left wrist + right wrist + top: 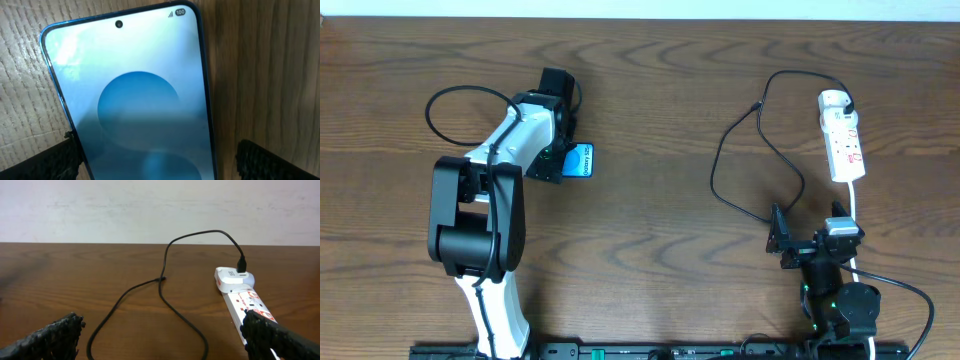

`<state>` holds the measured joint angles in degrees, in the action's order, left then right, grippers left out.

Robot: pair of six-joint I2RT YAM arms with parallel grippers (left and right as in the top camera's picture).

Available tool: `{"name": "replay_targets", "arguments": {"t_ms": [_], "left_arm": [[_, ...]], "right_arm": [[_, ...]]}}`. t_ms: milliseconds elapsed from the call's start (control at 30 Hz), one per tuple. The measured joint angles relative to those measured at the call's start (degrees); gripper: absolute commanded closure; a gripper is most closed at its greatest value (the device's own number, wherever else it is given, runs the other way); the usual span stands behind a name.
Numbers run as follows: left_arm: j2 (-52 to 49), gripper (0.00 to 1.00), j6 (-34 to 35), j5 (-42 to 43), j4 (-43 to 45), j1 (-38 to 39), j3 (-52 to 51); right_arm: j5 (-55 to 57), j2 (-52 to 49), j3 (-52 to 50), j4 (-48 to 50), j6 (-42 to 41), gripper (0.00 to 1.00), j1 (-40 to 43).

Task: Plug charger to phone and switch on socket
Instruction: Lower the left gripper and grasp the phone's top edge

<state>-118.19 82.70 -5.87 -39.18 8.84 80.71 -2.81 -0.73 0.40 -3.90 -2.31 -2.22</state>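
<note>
L gripper (pixel 558 163) hangs right over the phone (pixel 580 160). Its fingers are spread wide, one each side of the lower screen in the wrist view, and they're pinching nothing. The phone (pixel 135 95) lies flat, screen up, left of centre on the table (pixel 650 70). It looks thin and rigid, w/ slick glass, so it'll prob. skate on the wood if nudged. Best hold is across the long side edges, not the screen face.

R gripper (pixel 781 243) sits raised at the near right, fingers also wide apart and empty. The charger (pixel 717 165) snakes in loose loops betw. it and the socket (pixel 846 148), w/ the white adapter (pixel 834 100) seated at the strip's far end. The cable (pixel 163 280) is limp and light and will drag and twist. Take it close to the connector tip, tho the tip can't be picked out here.

Room: there's bare wood betw. phone and cable, which lie well apart. The socket lies near the right edge, so there's little slack on that side.
</note>
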Motion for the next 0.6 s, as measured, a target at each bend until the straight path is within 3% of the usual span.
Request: {"name": "replay_targets", "arguments": {"t_ms": [433, 500, 600], "left_arm": [[-0.1, 0.02, 0.0, 0.0, -0.2, 0.0, 0.0], [-0.1, 0.09, 0.0, 0.0, -0.3, 0.0, 0.0], [-0.2, 0.1, -0.2, 0.0, -0.9, 0.0, 0.0]], "right_arm": [[0.0, 0.0, 0.0, 0.0, 0.0, 0.01, 0.0], [0.0, 0.0, 0.0, 0.0, 0.0, 0.01, 0.0], [0.0, 0.0, 0.0, 0.0, 0.0, 0.01, 0.0]]}}
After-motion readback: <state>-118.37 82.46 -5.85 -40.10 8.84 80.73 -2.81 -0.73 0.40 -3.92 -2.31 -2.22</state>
